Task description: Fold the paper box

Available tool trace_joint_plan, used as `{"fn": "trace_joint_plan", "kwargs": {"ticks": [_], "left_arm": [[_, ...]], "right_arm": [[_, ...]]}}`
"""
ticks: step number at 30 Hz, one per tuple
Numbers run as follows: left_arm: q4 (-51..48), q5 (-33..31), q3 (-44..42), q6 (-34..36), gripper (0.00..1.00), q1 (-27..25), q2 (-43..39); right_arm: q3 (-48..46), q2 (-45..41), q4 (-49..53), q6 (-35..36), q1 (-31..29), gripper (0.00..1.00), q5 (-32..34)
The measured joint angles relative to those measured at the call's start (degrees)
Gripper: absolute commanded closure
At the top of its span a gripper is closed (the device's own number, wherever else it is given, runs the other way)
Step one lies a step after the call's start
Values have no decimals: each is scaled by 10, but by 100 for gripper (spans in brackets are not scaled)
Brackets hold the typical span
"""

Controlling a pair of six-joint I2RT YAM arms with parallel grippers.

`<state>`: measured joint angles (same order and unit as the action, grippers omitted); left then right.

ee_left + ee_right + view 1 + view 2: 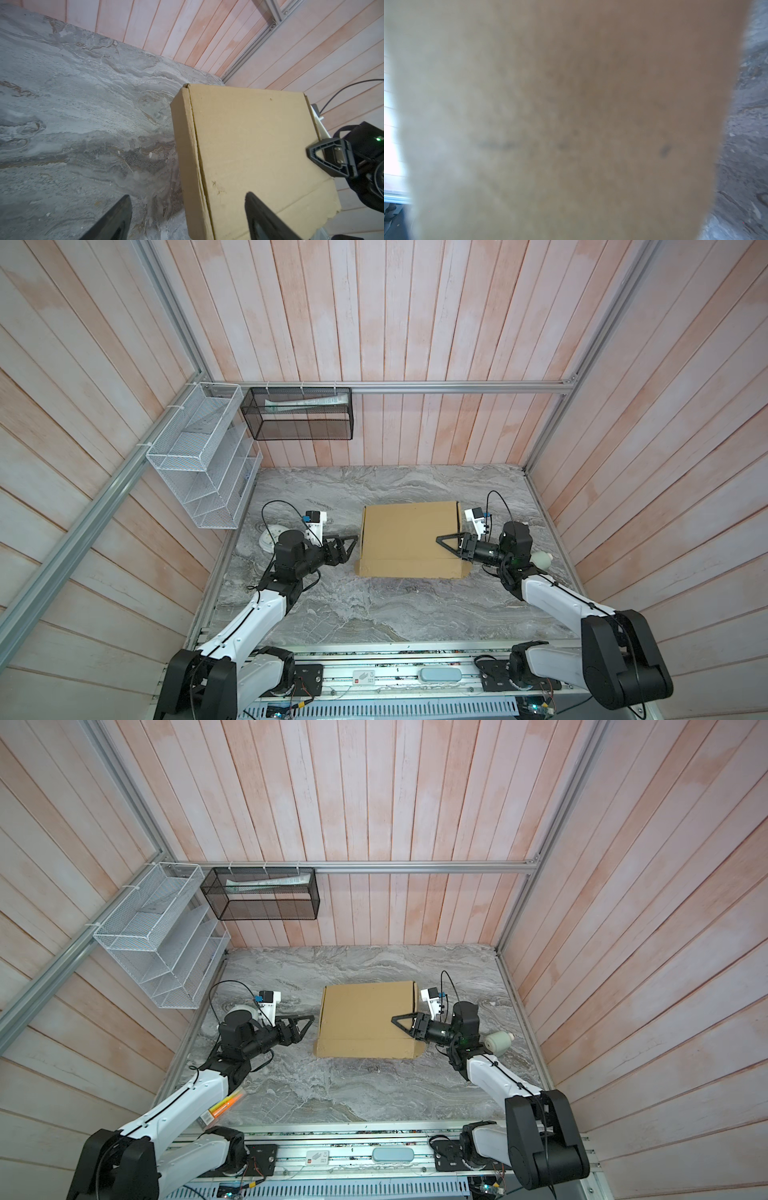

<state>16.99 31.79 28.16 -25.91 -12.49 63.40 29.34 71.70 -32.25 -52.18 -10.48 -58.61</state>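
Looks down on a grey marble table with the paper box held up above mid-table, lid down, long axis running side to side across both top views. Shows a narrow front flap along the near edge, creased but not tucked, sticking out toward the robot's base.

Places the left gripper just beside the box's left short wall, apart from it, pointing rightward along that long axis. Shows its fingers spread wide in the left wrist view, holding nothing, straddling the line of the left wall: one over bare marble, one over the lid.

Places the right gripper over the lid's right end, reaching in leftward from the opposite short side, with one triangular finger lying on or just above the cardboard. Cannot tell spread, pressed together or pinching here: second finger hidden, right wrist view filled by blurred cardboard close to the lens.

Suggests, as a judgement, tucking the front flap next. Puts the grippers near opposite ends of that flap, neither on it; left one free, so probably readier for the left corner.
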Motion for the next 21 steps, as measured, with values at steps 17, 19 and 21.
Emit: {"fn": "trace_joint_plan", "kwargs": {"ticks": [17, 19, 21], "left_arm": [[135, 150, -19, -68, 4, 1, 30], [143, 159, -22, -75, 3, 1, 31], [152, 166, -26, -85, 3, 1, 34]], "right_arm": [[17, 2, -45, -20, 17, 48, -98], [19, 5, -54, -24, 17, 48, -105], [22, 6, -60, -27, 17, 48, -111]]}}
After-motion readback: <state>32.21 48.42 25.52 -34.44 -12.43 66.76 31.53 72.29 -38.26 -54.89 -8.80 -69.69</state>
